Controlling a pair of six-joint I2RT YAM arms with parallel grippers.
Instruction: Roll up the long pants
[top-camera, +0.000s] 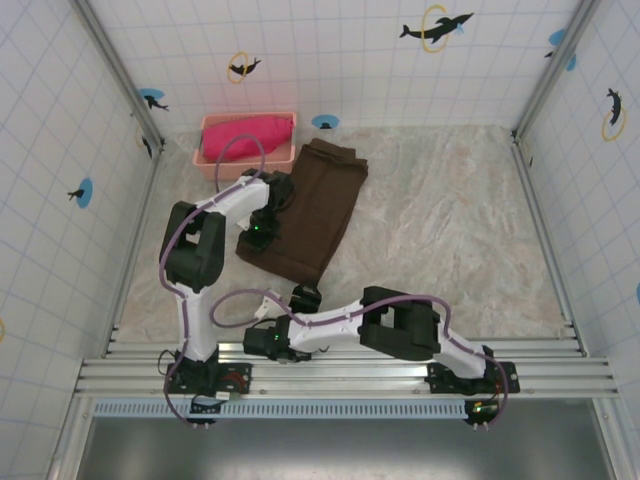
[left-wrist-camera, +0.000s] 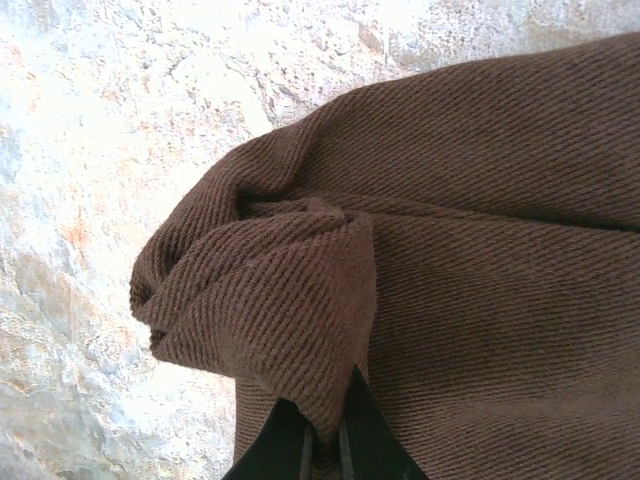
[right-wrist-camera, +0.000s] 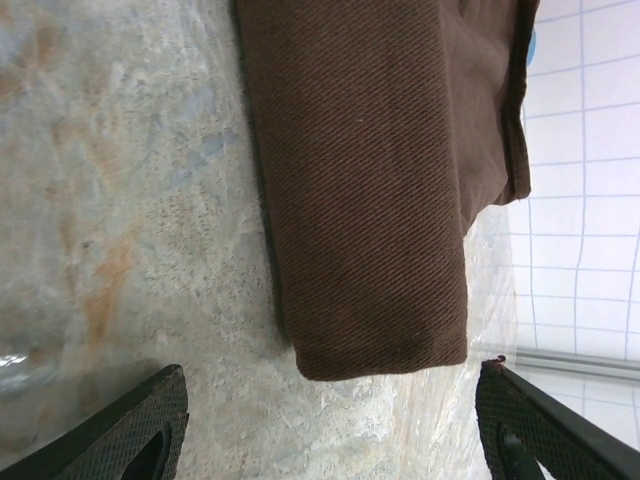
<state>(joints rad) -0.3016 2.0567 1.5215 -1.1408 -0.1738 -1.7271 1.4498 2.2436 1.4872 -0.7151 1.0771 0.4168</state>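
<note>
Top view: pants (top-camera: 305, 210) folded into a long brown strip on the marbled table (top-camera: 450, 220), slanting from the far end beside the basket (top-camera: 203, 158) down to the near left. Basket pink, at far left against the wall, with a pink-red cloth (top-camera: 250, 132) inside. Black dolphin decals (top-camera: 437, 28) on the white wall tiles (top-camera: 330, 50), some ringed in orange, some on blue spots. Left gripper (top-camera: 258, 232) down on the strip's left edge, close to its near end. Right gripper (top-camera: 303, 296) low over the table just near of the strip's near end, apart from the fabric.

Left wrist view: left gripper (left-wrist-camera: 320, 455) clenched on a pinched-up corner of the pants (left-wrist-camera: 480, 250), black fingers (left-wrist-camera: 275, 450) almost together with ribbed brown fabric squeezed between. Corner bunched and lifted over the flat layer beneath. Pale table (left-wrist-camera: 100, 150) to the left and beyond.

Right wrist view: right gripper (right-wrist-camera: 330, 400) spread wide, released, with bare table (right-wrist-camera: 120, 200) between the textured pads (right-wrist-camera: 150, 430). Squared end of the folded pants (right-wrist-camera: 370, 200) just beyond the fingertips, not touching either. Tiled wall (right-wrist-camera: 585, 150) at the right edge.
</note>
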